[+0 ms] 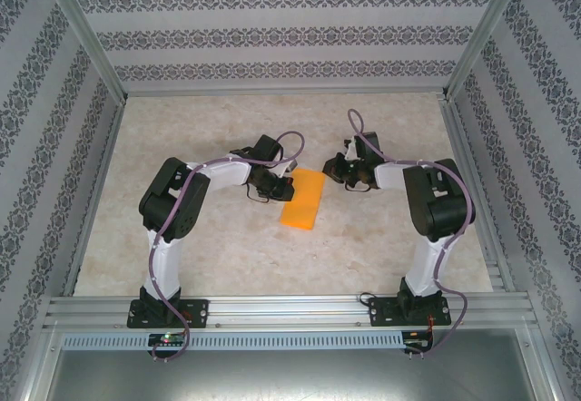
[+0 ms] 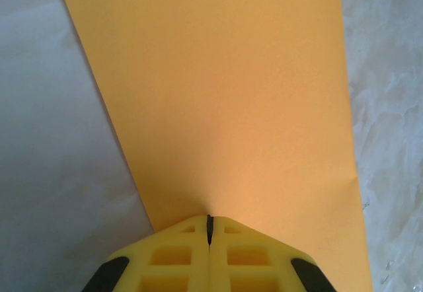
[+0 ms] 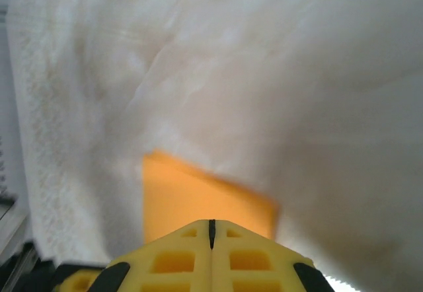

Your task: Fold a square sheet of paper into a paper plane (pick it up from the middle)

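Observation:
The sheet of paper [image 1: 302, 199] is bright orange and lies flat on the marbled table as an oblong, longer than it is wide. A paper plane is out of view. My left gripper [image 1: 275, 186] is shut, its yellow tips down on the sheet's left edge about midway along it. In the left wrist view the paper [image 2: 225, 94] spreads out ahead of the closed left gripper [image 2: 209, 219] and runs on under it. My right gripper [image 1: 332, 172] is shut beside the far right corner. In the right wrist view the paper [image 3: 192, 199] is blurred, just past the closed right gripper [image 3: 211, 224].
The table [image 1: 227, 238] is pale marbled stone, fenced by aluminium rails [image 1: 290, 310] at the near edge and patterned walls [image 1: 272, 34] on three sides. Both arms bend inward toward the middle, with cables looping over them.

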Robot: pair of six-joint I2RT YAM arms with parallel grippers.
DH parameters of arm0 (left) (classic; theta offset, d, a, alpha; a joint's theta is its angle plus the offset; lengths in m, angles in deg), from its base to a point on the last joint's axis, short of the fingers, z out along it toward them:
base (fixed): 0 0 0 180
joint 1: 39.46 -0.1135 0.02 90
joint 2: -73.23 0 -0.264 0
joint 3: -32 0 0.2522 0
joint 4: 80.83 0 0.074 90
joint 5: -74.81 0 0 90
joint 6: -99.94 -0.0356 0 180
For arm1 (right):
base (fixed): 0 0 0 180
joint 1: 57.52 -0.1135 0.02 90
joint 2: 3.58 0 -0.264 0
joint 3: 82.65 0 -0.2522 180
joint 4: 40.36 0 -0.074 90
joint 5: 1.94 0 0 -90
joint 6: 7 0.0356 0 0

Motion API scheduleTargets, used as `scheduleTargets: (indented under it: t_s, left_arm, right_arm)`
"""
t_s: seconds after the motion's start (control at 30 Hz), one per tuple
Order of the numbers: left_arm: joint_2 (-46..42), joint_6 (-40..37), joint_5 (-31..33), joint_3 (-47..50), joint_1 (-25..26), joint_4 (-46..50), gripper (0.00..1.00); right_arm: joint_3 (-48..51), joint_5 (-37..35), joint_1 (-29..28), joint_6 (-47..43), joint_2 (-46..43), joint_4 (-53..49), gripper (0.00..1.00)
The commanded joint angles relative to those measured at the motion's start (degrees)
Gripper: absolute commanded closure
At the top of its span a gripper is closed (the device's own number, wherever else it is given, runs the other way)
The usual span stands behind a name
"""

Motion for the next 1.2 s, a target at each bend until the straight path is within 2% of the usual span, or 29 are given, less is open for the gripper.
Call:
scheduleTargets:
  t_s: [0.0, 0.27, 0.5, 0.83, 1.03, 1.17]
  left_arm:
    - [6.21, -1.15, 10.80, 2.66, -0.22, 9.11, 0.95]
    - [6.66, -0.91, 10.04, 2.16, -0.23, 9.02, 0.94]
    - [6.57, -0.94, 10.77, 2.12, -0.23, 9.46, 0.94]
    - [6.88, -1.10, 11.00, 1.32, -0.40, 10.34, 0.95]
    - [6.92, -1.15, 10.70, 1.58, -0.41, 10.16, 0.95]
    - [6.97, -1.18, 10.59, 1.66, -0.39, 9.99, 0.95]
  right_arm:
    - [4.30, 0.88, -3.79, 2.09, -4.62, -0.55, 0.98]
    - [8.45, -1.01, -8.86, 2.24, -5.87, -2.91, 0.98]
    - [8.12, -1.53, -9.59, -2.43, -4.43, -7.70, 0.98]
    - [12.18, -4.59, -9.64, -6.77, -8.31, -14.84, 0.99]
    - [12.52, -2.75, -10.35, -3.71, -12.50, -12.10, 0.99]
    - [10.15, -1.99, -12.16, -1.54, -11.18, -9.18, 0.99]
